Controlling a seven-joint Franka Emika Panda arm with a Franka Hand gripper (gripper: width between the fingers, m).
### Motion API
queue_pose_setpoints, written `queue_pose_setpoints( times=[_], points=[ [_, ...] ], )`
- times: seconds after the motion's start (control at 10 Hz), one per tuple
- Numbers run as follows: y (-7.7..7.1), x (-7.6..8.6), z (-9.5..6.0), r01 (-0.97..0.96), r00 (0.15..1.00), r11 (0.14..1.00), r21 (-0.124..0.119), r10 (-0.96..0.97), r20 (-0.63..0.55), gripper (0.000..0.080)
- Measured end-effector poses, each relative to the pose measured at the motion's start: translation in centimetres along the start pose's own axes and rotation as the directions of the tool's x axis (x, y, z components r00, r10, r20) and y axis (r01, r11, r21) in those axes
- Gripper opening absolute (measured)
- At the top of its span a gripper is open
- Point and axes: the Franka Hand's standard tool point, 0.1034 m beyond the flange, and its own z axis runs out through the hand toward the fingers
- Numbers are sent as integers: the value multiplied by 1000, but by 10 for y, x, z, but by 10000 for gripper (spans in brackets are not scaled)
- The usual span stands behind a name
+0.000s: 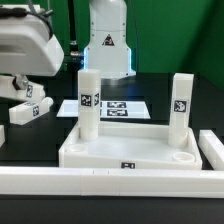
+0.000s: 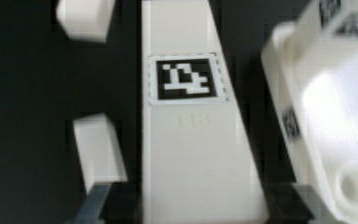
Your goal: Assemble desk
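Exterior view, item one: slab [image 1: 125, 150]. White moulded plastic, rectangular, matt, with a raised rim and round recesses at its near corners. One black-and-white tag sits on the near rim. It lies on the counter [image 1: 45, 140] close to the near edge, just behind the border rail [image 1: 100, 182], a long white square-section bar that turns up the exterior view's right.

Item two: tall square white posts, standing upright, one tag on each face. First leg [image 1: 88, 100] stands at the slab's far corner on the exterior view's left. Second leg [image 1: 180, 103] stands at the far corner on the exterior view's right.

Item three: loose legs [image 1: 27, 110]. Same make, tilted or lying near the counter's edge on the exterior view's left, below the bulky white arm housing [image 1: 28, 45].

Item four, wrist view: held leg [image 2: 185, 130]. Smooth, white and tagged, it runs lengthwise between the dark fingers [image 2: 98, 200]. The pincer [image 2: 197, 205] pinches it on two opposite sides.

Surface: the counter is black and matt. The marker board [image 1: 120, 106], thin and flat, lies behind the slab.

Room: green backdrop [image 1: 190, 40]; white arm base [image 1: 108, 40] with a blue light.
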Motion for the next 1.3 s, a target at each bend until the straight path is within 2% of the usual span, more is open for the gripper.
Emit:
queue_pose_setpoints(
  times=[0.1,0.2,0.3,0.4,0.5,0.6,0.7,0.8,0.9,1.1,1.3],
  points=[
    [-1,3,-3,4,991,1000,-5,-4,-132,292],
    [-1,-8,3,-1,989,1000,4,1,-145,292],
    [-1,2,-3,-2,973,1000,-7,1,-231,292],
    [-17,-3,-24,7,953,1000,-11,-10,-304,292],
    [-28,-7,-37,18,942,1000,-5,-18,-336,292],
    [-36,-1,-53,7,913,1000,-3,-8,-408,292],
    [-47,0,-62,1,882,1000,-1,-1,-470,292],
    [-50,2,-61,6,851,1000,-16,-14,-525,292],
    [-49,6,-62,3,808,1000,-22,-15,-590,292],
    [-53,5,-59,-4,803,1000,-16,-6,-595,292],
    [-89,-3,-64,-34,795,999,23,41,-605,292]
  ],
)
